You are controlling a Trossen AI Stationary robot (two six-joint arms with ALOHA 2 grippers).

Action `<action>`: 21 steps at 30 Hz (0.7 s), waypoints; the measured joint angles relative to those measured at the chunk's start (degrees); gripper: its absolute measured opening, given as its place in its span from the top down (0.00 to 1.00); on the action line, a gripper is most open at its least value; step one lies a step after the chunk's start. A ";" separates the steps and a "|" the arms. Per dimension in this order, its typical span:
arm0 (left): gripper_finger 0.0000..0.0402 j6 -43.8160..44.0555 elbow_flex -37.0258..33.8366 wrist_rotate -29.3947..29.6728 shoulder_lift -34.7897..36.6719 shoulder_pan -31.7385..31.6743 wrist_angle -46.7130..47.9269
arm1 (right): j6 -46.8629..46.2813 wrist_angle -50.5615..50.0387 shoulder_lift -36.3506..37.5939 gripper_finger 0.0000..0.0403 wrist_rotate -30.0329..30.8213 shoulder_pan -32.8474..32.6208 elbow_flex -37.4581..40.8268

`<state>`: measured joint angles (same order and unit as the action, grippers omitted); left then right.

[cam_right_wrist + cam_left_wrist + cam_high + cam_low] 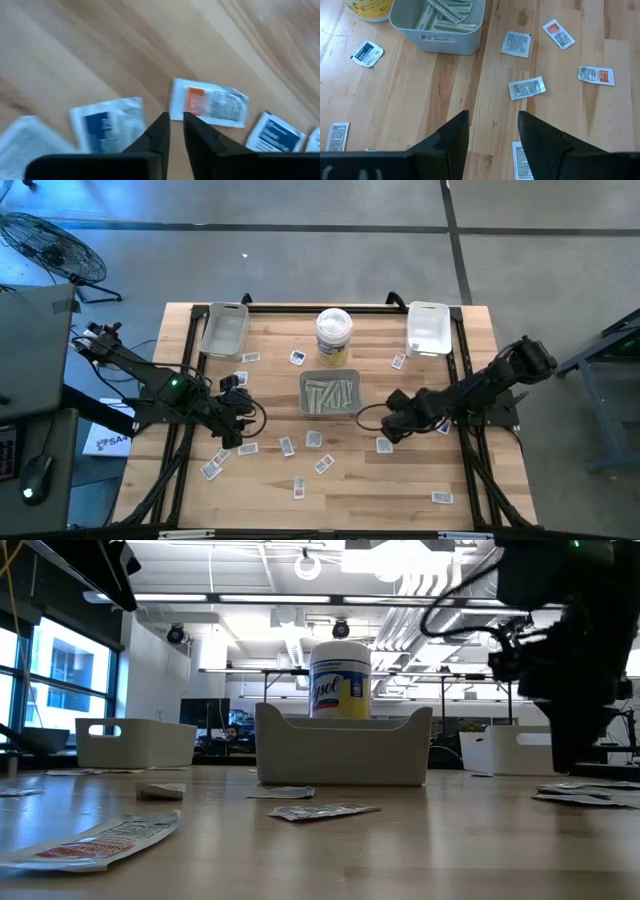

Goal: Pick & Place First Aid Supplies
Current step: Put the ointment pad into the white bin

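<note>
Seen from above, three trays and one round tub (334, 337) sat on the wooden table (270, 495), with the centre tray (330, 395) as the marker. Far to its left and back stood the left tray (224, 330). The left gripper (240, 423) hovered left of the centre tray, fingers partly open and holding nothing. Roughly a dozen and a half loose packets (313, 438) lay scattered on the wood, most in front of the centre tray, which itself held a heap of long pale strips (329, 394). The tub stood directly behind it. Just right of the centre tray, the right gripper (392, 423) hung low, fingers parted by a narrow gap, empty, over an orange-printed packet (209, 105) flanked by two blue-printed ones. The right tray (428, 327) stood far back right.
</note>
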<state>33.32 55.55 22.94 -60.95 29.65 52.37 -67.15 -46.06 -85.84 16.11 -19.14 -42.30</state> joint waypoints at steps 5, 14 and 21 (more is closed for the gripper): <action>0.59 0.00 0.00 0.00 0.00 0.00 0.00 | 0.04 2.67 0.02 0.76 0.45 0.37 2.72; 0.59 0.00 0.00 0.00 0.00 -0.02 -0.01 | 1.41 8.28 0.15 0.75 0.74 0.37 4.75; 0.59 0.02 0.00 0.00 0.00 -0.02 -0.01 | 1.53 7.90 0.07 0.78 -0.36 0.33 3.40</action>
<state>33.34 55.55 22.94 -60.95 29.63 52.36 -65.62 -38.16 -85.78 15.75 -18.81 -38.90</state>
